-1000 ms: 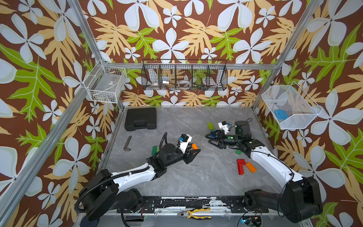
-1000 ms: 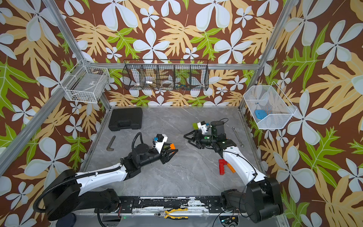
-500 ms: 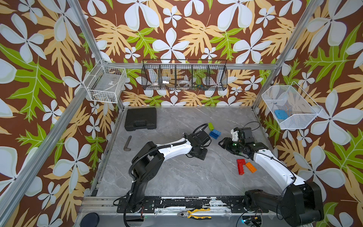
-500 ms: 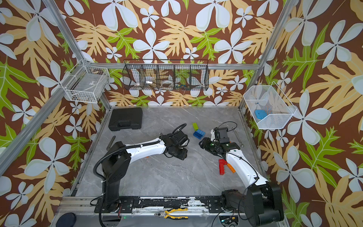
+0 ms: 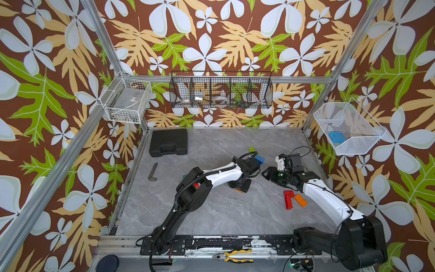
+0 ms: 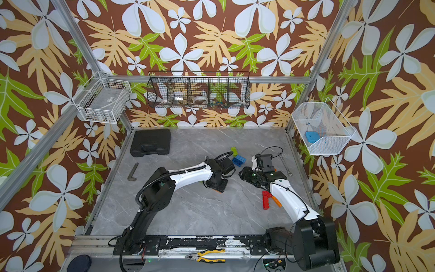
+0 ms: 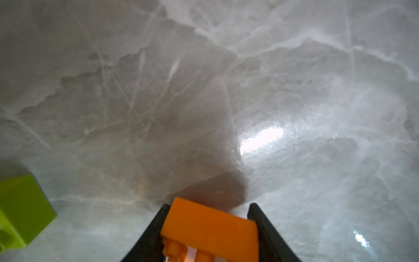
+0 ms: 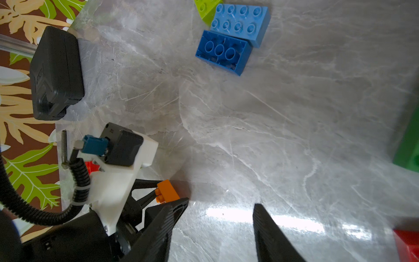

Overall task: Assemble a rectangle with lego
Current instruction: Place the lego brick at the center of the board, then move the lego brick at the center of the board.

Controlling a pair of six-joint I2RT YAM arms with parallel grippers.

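The grey marble-look tabletop (image 5: 211, 212) fills the lower middle of both top views. Across it the black-and-white left arm (image 5: 188, 195) reaches from the bottom centre up toward the middle of the frame. The black-and-white right arm (image 5: 322, 197) comes in from the lower right corner toward centre right. A flat black plastic case (image 5: 168, 142) lies at the table's upper left, well apart from both arms.

The left gripper (image 7: 209, 205) points down near frame centre, clamped on a small orange studded brick (image 7: 208, 229) held low over the table. I cannot tell whether the brick touches the surface. Just to its right in a top view, the right gripper (image 8: 218, 204) stands with its jaws spread and only bare table between them.

At centre right, below that gripper, a red L-shaped group of bricks (image 5: 288, 200) lies flat with a second orange brick (image 5: 300, 200) just beside it. Above the left gripper sit a light blue brick (image 8: 241, 20), studs up, and a darker blue brick (image 8: 223, 52) showing its hollow underside, the two touching. A lime brick (image 8: 206, 8) rests against the light blue one. The right wrist view also catches the edge of a dark green brick (image 8: 408, 147).
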